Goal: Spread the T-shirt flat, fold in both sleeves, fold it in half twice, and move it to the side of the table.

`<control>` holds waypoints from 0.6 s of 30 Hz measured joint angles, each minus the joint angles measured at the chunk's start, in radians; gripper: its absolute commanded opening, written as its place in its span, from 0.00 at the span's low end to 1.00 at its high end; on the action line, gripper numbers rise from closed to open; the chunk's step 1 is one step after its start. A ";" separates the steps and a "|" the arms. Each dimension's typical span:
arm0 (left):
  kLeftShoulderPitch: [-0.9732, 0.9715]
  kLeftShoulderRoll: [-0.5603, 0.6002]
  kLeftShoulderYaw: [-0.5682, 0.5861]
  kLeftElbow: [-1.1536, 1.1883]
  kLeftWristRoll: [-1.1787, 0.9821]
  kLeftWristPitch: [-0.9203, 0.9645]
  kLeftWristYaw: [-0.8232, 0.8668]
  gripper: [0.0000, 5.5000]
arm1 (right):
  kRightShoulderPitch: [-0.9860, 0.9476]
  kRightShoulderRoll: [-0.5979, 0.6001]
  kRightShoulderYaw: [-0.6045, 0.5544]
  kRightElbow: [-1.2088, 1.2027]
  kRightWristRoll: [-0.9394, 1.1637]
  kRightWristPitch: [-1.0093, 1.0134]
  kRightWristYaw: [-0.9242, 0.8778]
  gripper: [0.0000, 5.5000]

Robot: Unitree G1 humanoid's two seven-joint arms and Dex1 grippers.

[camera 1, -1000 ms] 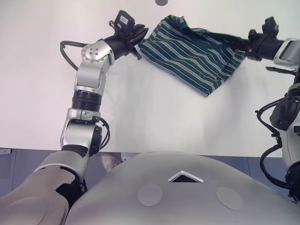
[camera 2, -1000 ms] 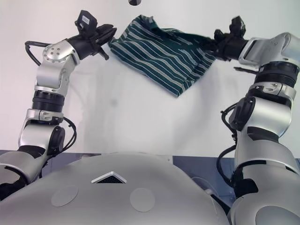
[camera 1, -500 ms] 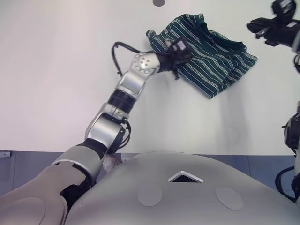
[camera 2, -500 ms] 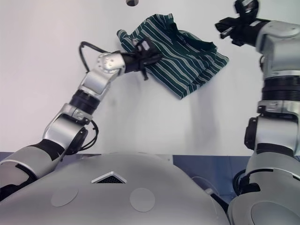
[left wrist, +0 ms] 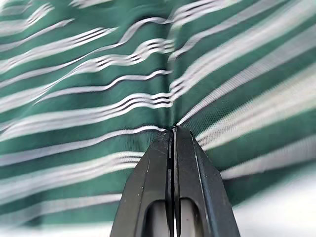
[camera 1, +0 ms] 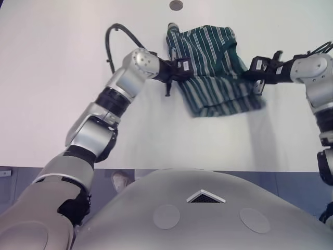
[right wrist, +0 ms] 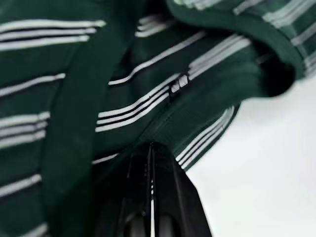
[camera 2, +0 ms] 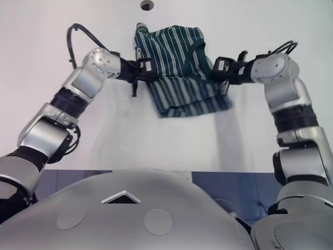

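T-shirt (camera 1: 208,52) in left hand (left wrist: 174,131), right hand (right wrist: 150,146)

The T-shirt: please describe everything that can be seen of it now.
The T-shirt is dark green cloth with groups of thin white stripes. It lies bunched and partly folded, not spread flat, on the far middle of the white table. The left gripper is shut on its left edge, the right gripper on its right edge, beside a plain dark hem band.

White counter (camera 1: 52,78) open left of and nearer than crumpled green white-striped T-shirt (camera 1: 210,57), left claw (camera 1: 182,70) and right claw (camera 1: 248,73) blocking its sides
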 measured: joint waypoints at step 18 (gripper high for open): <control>0.409 0.465 0.237 -0.202 0.146 -0.803 0.116 0.28 | 0.502 -0.069 -0.110 -0.550 -0.074 -0.172 -0.159 0.35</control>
